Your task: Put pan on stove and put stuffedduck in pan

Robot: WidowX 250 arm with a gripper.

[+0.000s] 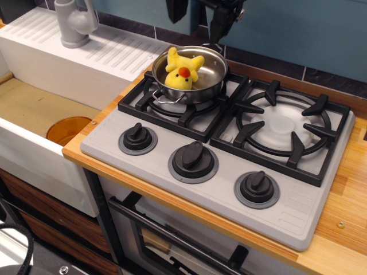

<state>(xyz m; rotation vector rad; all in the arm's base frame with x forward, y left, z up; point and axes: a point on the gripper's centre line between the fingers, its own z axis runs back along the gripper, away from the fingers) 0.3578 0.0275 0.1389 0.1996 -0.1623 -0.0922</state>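
Observation:
The shiny steel pan (pixel 209 77) sits on the left black grate of the grey stove (pixel 287 195). The yellow stuffedduck (pixel 182 70) lies inside the pan, orange beak toward me, wings spread. My gripper (pixel 198 17) hangs above and behind the pan at the top edge of the view. Its two dark fingers (pixel 176 10) stand apart and hold nothing. It is clear of the duck and the pan.
A white sink (pixel 34 143) with a grey tap (pixel 74 23) is at the left, an orange disc (pixel 67 130) in its basin. The right burner (pixel 282 127) is bare. Three black knobs (pixel 193 160) line the stove front. A wooden counter edge (pixel 344 235) runs along the right.

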